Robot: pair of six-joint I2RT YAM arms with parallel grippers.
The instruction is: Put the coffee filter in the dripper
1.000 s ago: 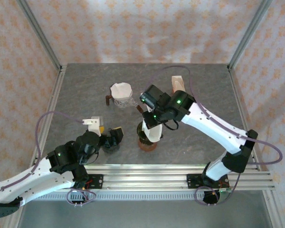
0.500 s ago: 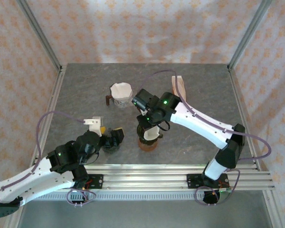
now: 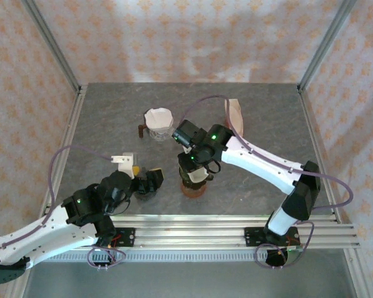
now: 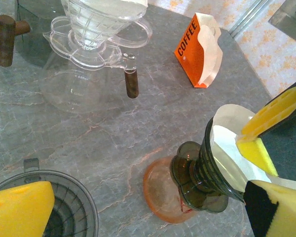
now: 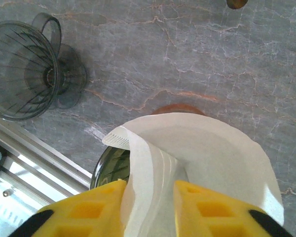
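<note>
So we're at the drop-off: the filter (image 5: 197, 148) sits down in the dark dripper (image 4: 202, 173), mouth up, one edge poking above the rim. The right gripper (image 5: 149, 197) has its fingers partly apart on either side of the paper's fold, and I honestly can't tell if they're gripping it. The left gripper (image 3: 148, 182) is wide open with nothing in it. My guess for next: let go fully and lift straight up so the paper doesn't get pulled out.
</note>
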